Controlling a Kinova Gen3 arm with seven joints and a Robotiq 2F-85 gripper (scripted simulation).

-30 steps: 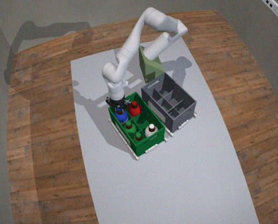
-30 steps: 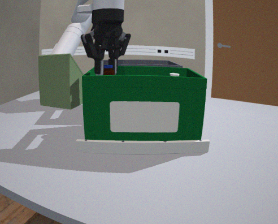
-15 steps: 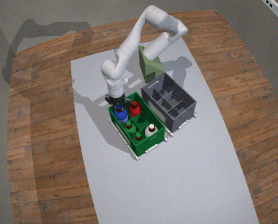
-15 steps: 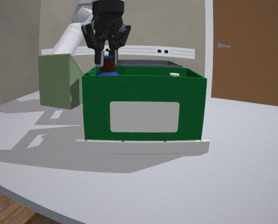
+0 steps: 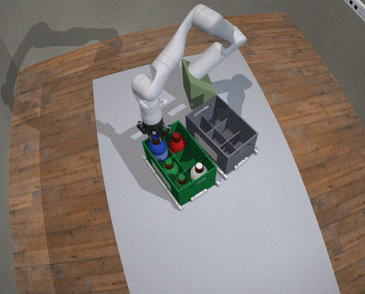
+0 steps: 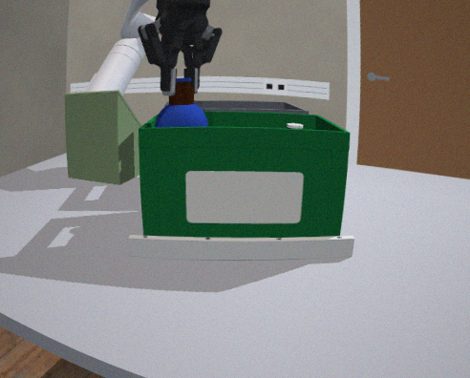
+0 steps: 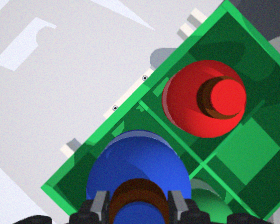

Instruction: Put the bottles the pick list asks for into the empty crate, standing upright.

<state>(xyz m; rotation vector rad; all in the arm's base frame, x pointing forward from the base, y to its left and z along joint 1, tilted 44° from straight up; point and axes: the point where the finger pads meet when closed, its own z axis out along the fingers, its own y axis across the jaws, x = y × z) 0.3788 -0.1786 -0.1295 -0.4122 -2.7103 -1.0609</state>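
The pincer (image 5: 156, 138) (image 6: 181, 83) (image 7: 138, 207) is gripping the blue bottle (image 5: 158, 150) (image 6: 181, 115) (image 7: 138, 165) by its neck, the bottle hanging beneath it, partly within the green crate (image 5: 193, 190) (image 6: 245, 153) (image 7: 91, 140); lifting straight until the base clears the walls should avoid snagging.

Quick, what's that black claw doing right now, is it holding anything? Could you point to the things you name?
Gripper (image 5: 156, 138) (image 6: 183, 86) (image 7: 138, 207): closed on the neck of the blue bottle (image 5: 158, 150) (image 6: 181, 115) (image 7: 141, 162), holding it upright, partly above the green crate's rim (image 6: 245, 129).

Blue bottle (image 5: 158, 150) (image 6: 181, 116) (image 7: 139, 162), green crate (image 5: 196, 191) (image 6: 244, 153) (image 7: 109, 120).
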